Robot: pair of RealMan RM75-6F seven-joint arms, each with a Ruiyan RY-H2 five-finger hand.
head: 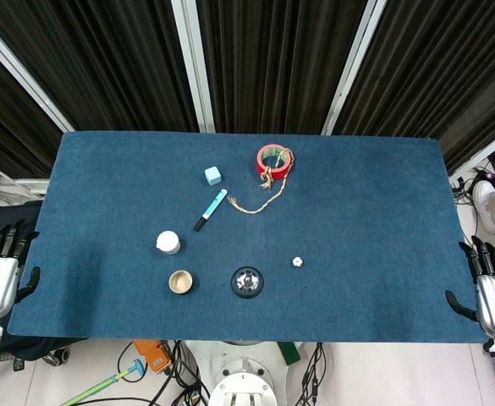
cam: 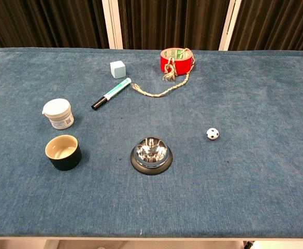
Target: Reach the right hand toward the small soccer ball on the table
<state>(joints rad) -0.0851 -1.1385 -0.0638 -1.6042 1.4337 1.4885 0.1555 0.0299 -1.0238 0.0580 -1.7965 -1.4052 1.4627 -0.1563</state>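
The little soccer ball [cam: 212,133] sits alone on the blue bench [cam: 275,93], just right of the shiny bell [cam: 150,155]. It is white with black spots and could roll away. The right hand [head: 494,292] waits off the bench edge, fingers straight and apart, holding nothing. It should move in slowly and low.

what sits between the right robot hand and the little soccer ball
Nothing: in the head view only bare blue table lies between the right robot hand at the table's edge and the soccer ball.
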